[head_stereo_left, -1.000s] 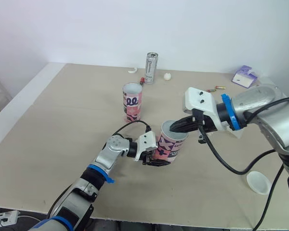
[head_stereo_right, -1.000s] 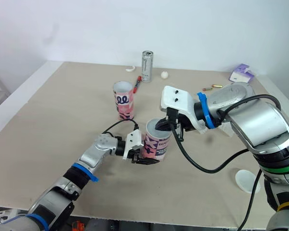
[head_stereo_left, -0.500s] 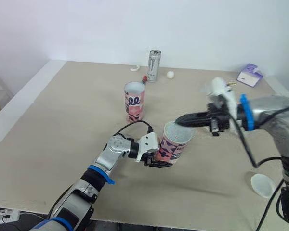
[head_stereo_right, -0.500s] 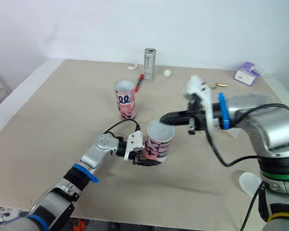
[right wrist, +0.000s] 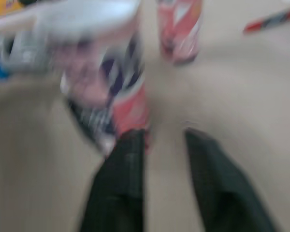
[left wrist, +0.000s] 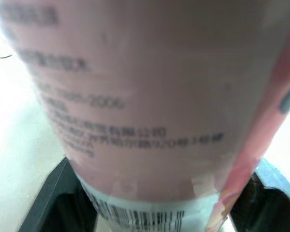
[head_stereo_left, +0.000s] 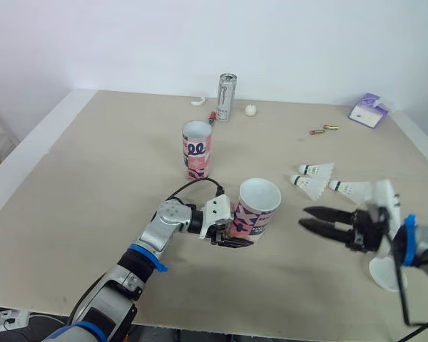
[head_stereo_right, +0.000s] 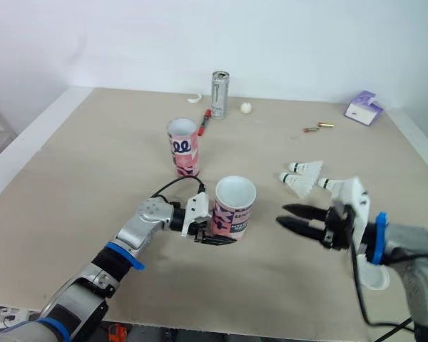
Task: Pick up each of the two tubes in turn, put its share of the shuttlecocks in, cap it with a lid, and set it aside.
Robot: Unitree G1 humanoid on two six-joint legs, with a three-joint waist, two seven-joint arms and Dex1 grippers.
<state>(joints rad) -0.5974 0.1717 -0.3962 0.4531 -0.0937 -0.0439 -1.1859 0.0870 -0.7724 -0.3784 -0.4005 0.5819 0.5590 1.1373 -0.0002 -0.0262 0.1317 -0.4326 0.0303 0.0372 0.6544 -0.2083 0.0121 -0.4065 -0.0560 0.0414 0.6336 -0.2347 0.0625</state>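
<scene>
Tabletop [head_stereo_left: 93,178], beige, bare at 9 o'clock. Tilted pink printed tube [head_stereo_left: 255,210], uncapped, base clamped by left gripper [head_stereo_left: 230,235]; second pink tube [head_stereo_left: 197,149] upright at 11 o'clock. Right gripper [head_stereo_left: 304,216] spread, empty, at 3 o'clock. Three white shuttlecocks [head_stereo_left: 314,187] at 2 o'clock; white lid [head_stereo_left: 385,274] near edge.

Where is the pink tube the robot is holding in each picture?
Left eye view: held tube mid-table, tilted, in the left gripper.
Right eye view: mid-table again.
Left wrist view: its label close up.
Right wrist view: held tube just past the open right gripper.
Shared landmark: the standing tube behind it, seen in both eye views and the right wrist view.
</scene>
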